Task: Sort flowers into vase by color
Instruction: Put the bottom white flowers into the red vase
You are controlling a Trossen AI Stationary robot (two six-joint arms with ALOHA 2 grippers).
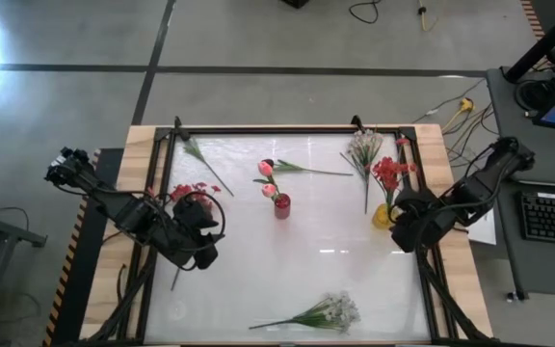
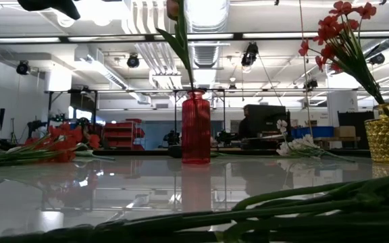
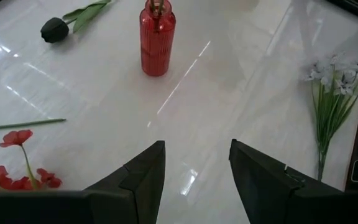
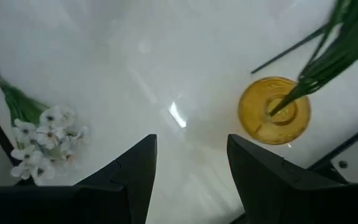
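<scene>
- High view: left gripper (image 1: pixel 203 253) sits at left-centre of the frame over the white table (image 1: pixel 258 270), jaws apart, nothing between them.
- Right gripper (image 1: pixel 403 234) is at right-centre, just below the yellow vase (image 1: pixel 382 217); jaws apart, empty.
- Red vase (image 1: pixel 282 205) stands upright mid-table with a pink rosebud (image 1: pixel 269 190) in it; a black tulip lies just above it, stem running right.
- Yellow vase holds a bunch of red blooms (image 1: pixel 389 173), leaning toward upper right.
- Loose red blooms (image 1: pixel 189 191) lie at left, just above the left gripper.
- White spray (image 1: pixel 362 146) lies upper right, beside the vase's red bunch; another white spray (image 1: pixel 330 310) lies at bottom centre, stem pointing left.
- One green stem (image 1: pixel 200 157) lies at upper left.
- Left wrist view: red vase (image 3: pixel 156 38) sits ahead of the spread fingers (image 3: pixel 143 180), well apart from them.
- Right wrist view: yellow vase (image 4: pixel 272 112) sits near one finger (image 4: pixel 258 168), not touching; green stems enter its mouth.
</scene>
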